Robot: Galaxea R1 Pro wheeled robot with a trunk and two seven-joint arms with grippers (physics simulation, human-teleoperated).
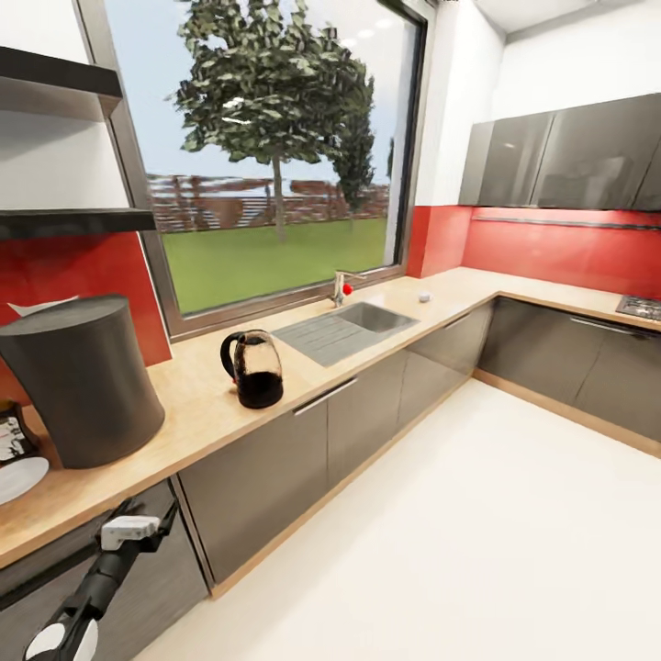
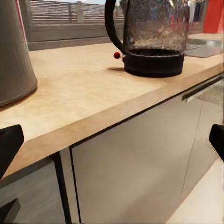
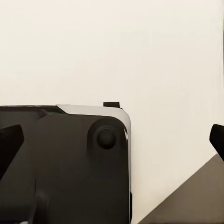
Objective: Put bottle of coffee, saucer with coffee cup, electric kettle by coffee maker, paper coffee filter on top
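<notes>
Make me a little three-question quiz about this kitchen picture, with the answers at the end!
1. True or false: the kettle stands on the counter.
2. What sits between the kettle and the far corner of the counter: A) a toaster, B) a sink, C) a fridge?
3. Fill in: the big dark coffee maker is on the kettle's ____ side in the head view.

Key
1. True; it is upright, apart from the coffee maker.
2. B; the sink is set into the counter under the window.
3. Left.
</notes>
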